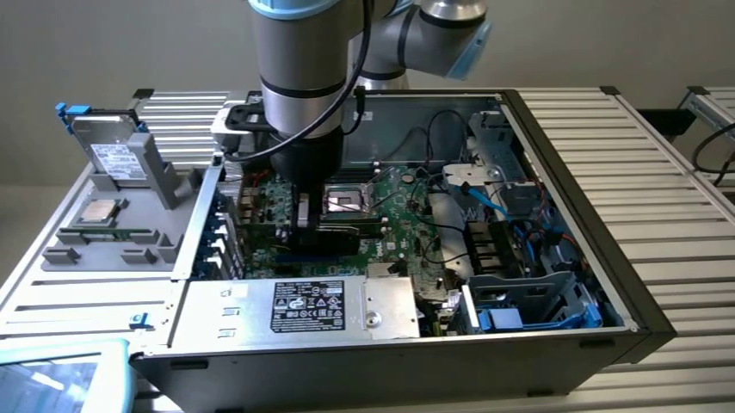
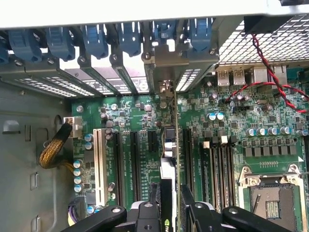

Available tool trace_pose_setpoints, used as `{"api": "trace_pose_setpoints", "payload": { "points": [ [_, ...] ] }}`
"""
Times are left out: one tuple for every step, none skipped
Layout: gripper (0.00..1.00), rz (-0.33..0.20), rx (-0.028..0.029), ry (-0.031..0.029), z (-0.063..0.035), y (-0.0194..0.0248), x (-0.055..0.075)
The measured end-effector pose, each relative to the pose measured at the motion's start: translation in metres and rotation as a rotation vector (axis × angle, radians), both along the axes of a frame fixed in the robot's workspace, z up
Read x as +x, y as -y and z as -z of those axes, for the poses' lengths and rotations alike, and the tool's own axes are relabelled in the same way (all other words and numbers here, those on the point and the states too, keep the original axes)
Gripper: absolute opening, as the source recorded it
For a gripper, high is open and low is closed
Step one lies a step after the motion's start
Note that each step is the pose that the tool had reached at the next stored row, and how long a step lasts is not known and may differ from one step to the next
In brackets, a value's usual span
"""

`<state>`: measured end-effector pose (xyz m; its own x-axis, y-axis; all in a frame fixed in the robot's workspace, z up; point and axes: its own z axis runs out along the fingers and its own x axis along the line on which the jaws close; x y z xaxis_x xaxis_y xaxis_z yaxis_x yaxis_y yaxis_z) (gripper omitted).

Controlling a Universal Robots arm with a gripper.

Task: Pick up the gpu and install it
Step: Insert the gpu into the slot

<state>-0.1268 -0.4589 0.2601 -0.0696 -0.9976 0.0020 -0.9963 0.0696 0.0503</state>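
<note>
The gpu (image 2: 167, 162) is gripped edge-on by the pincer (image 2: 168, 211), so pick-up is done, and it is held just beneath the pincer over the motherboard (image 2: 270, 145) slots, seating judged unfinished.

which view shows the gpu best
The wrist view: the gpu stands edge-on in the claw, running along the slots. In the exterior view the arm stands in front of it.
</note>
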Motion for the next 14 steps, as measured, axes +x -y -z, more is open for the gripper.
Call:
{"api": "trace_pose_setpoints", "payload": {
  "points": [
    [0.27,0.000,-0.0001,0.0005,0.0000,0.0000,-0.0001],
    [0.27,-0.001,-0.0003,0.0031,-0.0001,0.0000,-0.0005],
    [0.27,-0.002,-0.0003,0.0067,-0.0001,0.0000,-0.0009],
    [0.27,-0.003,0.0000,0.0090,0.0000,0.0000,-0.0009],
    [0.27,-0.004,0.0000,0.0093,0.0000,0.0000,-0.0009],
    [0.27,-0.004,0.0001,0.0094,0.0001,0.0000,-0.0009],
    [0.27,-0.004,0.0000,0.0095,0.0000,0.0000,-0.0011],
    [0.27,-0.004,0.0000,0.0095,0.0000,0.0000,-0.0015],
    [0.27,-0.004,0.0001,0.0095,0.0001,0.0000,-0.0018],
    [0.27,-0.004,0.0001,0.0095,0.0001,0.0000,-0.0019],
    [0.27,-0.004,0.0000,0.0094,0.0000,0.0000,-0.0020],
    [0.27,-0.004,0.0000,0.0094,0.0000,0.0000,-0.0021],
    [0.27,-0.004,-0.0001,0.0094,0.0000,0.0000,-0.0022],
    [0.27,-0.004,0.0000,0.0094,0.0000,0.0000,-0.0023]
  ]
}}
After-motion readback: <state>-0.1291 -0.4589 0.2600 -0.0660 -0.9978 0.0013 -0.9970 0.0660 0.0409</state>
